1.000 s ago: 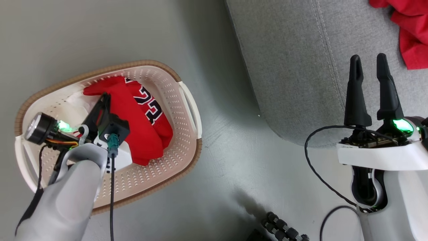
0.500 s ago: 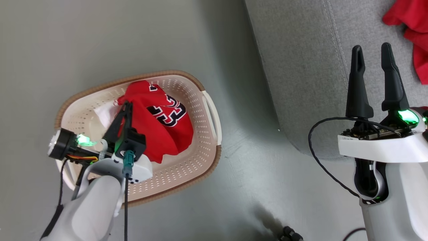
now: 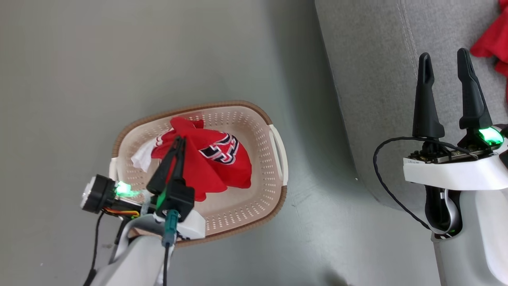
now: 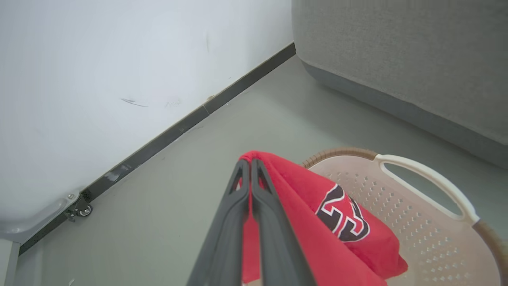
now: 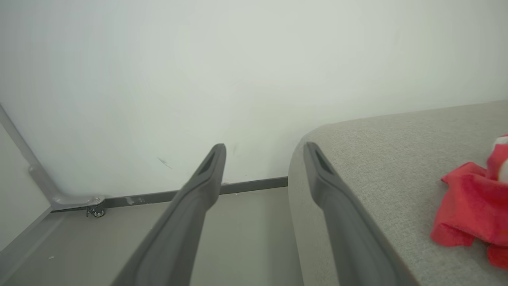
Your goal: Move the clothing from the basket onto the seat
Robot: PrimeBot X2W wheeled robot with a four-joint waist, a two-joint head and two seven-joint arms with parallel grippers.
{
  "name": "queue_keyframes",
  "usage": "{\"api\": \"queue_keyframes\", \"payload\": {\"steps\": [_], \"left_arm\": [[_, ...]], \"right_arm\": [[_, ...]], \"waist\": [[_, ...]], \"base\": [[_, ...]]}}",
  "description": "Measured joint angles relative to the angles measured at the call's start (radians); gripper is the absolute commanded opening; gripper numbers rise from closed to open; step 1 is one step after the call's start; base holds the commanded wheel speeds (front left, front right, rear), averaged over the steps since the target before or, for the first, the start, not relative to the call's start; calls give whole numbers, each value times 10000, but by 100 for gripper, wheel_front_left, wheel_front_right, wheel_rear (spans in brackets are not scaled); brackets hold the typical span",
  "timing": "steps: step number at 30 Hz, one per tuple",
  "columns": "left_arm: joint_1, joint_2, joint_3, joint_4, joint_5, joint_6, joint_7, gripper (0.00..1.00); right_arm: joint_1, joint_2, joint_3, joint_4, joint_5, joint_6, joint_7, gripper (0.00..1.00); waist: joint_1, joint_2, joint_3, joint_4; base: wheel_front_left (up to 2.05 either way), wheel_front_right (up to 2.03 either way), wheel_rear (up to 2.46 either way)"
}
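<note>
Pinching the jersey (image 3: 216,161) in the clamped left gripper (image 3: 180,140), lower centre, to hoist it clear of the basket (image 3: 222,106), with the right gripper (image 3: 444,59) gaping empty by the seat (image 3: 369,79).

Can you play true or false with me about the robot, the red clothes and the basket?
1. The left pincer is pinched shut on the red number 23 jersey. True.
2. The right pincer is squeezing some clothing. False: it is open and holds nothing.
3. The laundry basket stands on the sofa cushion. False: it stands on the grey floor, beside the cushion.
4. Another red garment lies on the sofa cushion. True.
</note>
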Motion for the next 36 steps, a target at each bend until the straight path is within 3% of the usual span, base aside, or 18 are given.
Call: {"api": "queue_keyframes", "payload": {"steps": [22,23,24,25,36], "left_arm": [[1241,4,-742,-1845,-17,-75,-6,0],[1322,8,-769,-1894,-27,-142,-15,37],[1382,8,-796,-1912,-61,-151,-40,95],[1440,8,-807,-1946,-111,-153,-44,100],[1448,-48,-1216,-2378,-244,-679,-48,100]], "right_arm": [[845,-36,-700,288,-545,0,0,100],[910,-35,-759,295,-546,0,0,100],[963,-35,-828,290,-558,0,0,100],[1032,-40,-876,288,-589,0,0,100],[1599,-36,-1041,280,-614,0,0,100]], "waist": [[0,0,-1716,1265],[0,0,-1791,1310],[0,0,-1866,1355],[0,0,-1938,1397],[0,0,-2613,1736]], "base": [[0,0,0],[0,0,0],[0,0,0],[0,0,0],[0,0,0]]}}
